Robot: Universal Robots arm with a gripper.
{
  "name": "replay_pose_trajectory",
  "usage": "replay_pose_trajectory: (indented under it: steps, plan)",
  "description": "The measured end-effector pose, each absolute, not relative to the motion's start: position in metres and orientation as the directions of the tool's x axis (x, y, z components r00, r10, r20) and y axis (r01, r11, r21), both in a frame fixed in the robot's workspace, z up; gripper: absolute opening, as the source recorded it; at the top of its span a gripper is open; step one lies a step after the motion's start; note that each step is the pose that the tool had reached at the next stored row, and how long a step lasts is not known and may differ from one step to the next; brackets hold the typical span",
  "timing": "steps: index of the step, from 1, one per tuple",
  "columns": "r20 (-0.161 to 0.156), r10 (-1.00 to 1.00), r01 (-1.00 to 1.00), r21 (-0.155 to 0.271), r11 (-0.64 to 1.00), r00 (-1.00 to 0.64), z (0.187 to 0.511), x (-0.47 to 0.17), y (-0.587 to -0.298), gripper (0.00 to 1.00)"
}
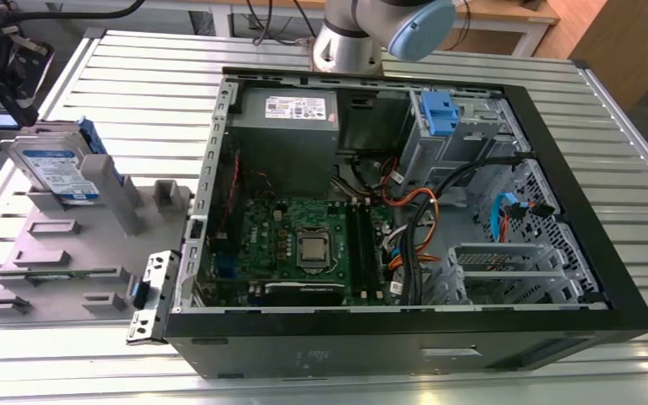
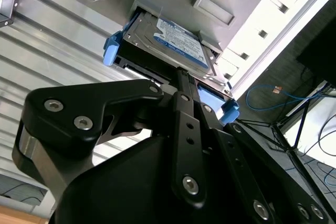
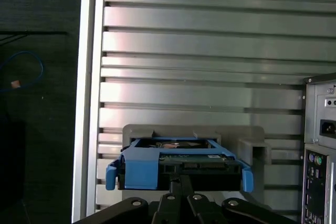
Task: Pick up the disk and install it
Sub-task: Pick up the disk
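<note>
- The disk (image 1: 54, 169) stood up in a grey holder (image 1: 116, 198), at the exterior view's left of the surface (image 1: 623, 118).
- In both wrist views the jaws were right at the disk's edge. I could not tell if they were open or closed.
- The open computer case (image 1: 414, 350) held a green board (image 1: 290, 232), cables (image 1: 414, 215) and a grey box (image 1: 284, 126).
</note>
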State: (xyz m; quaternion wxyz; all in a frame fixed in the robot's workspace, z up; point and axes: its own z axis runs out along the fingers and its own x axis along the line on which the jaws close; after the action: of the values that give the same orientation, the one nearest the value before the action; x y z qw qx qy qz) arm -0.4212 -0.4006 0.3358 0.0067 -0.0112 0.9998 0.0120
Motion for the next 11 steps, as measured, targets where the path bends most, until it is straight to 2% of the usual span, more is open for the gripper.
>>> replay_pose_trajectory:
  steps: [11]
  plan:
    - [-0.014,-0.164,-0.165,0.024,0.986,-0.986,0.3357,-0.4212,-0.4006,0.11]
